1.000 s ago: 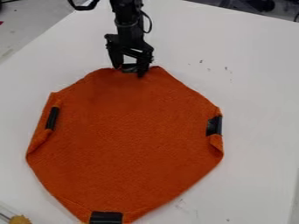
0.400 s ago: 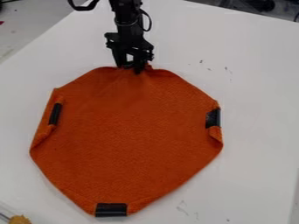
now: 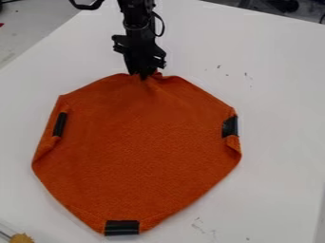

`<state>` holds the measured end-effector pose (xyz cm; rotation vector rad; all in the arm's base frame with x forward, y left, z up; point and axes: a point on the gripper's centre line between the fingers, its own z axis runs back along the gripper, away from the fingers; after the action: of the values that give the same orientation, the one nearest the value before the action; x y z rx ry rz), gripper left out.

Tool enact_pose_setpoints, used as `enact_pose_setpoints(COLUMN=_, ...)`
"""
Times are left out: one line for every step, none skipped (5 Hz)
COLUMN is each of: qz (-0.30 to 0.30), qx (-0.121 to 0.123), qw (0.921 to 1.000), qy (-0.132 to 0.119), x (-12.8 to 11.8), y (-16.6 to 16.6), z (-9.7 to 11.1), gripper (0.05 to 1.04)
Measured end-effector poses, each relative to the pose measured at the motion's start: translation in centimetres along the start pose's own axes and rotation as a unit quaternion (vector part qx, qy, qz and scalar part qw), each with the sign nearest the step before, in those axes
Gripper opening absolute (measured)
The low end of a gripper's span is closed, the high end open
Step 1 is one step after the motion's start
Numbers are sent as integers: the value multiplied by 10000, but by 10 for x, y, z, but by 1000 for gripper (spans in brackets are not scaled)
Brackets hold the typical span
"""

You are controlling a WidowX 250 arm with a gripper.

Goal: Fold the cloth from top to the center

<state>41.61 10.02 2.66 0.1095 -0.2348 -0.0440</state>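
At the cloth's (image 3: 136, 152) top edge, jaws (image 3: 143, 76) pinched shut

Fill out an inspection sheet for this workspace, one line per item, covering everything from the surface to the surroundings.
Surface: white tabletop, with small dark marks to the right of the gripper.
Job's things: orange cloth, spread out, not folded to the center; black strips at its left, right and bottom edges.
Clutter: fuzzy yellow item at the bottom left, cut off by the view's edge.
Gripper: black gripper at the cloth's top edge, jaws closed on bunched fabric.
Cables: thin black cable looping beside the arm.
Surroundings: grey area beyond the tabletop, upper left.
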Motion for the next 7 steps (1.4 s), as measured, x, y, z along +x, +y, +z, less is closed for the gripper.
enact_pose_setpoints(qz=-67, qx=259, qw=9986, qy=-447, x=-3, y=-7, z=39, gripper=203)
enact_pose_setpoints(qz=109, qx=361, qw=9957, qy=-849, x=-24, y=-14, z=68, gripper=198)
enact_pose_setpoints(qz=299, qx=144, qw=9976, qy=-601, x=-57, y=-26, z=63, gripper=196)
enact_pose_setpoints(qz=717, qx=-138, qw=9968, qy=-334, x=-97, y=-27, z=48, gripper=193)
enact_pose_setpoints(qz=902, qx=-385, qw=9951, qy=-142, x=-123, y=-33, z=42, gripper=243)
enact_pose_setpoints(qz=1013, qx=-520, qw=9934, qy=172, x=-146, y=-40, z=44, gripper=507)
enact_pose_setpoints(qz=1102, qx=-492, qw=9921, qy=345, x=-162, y=-43, z=52, gripper=818)
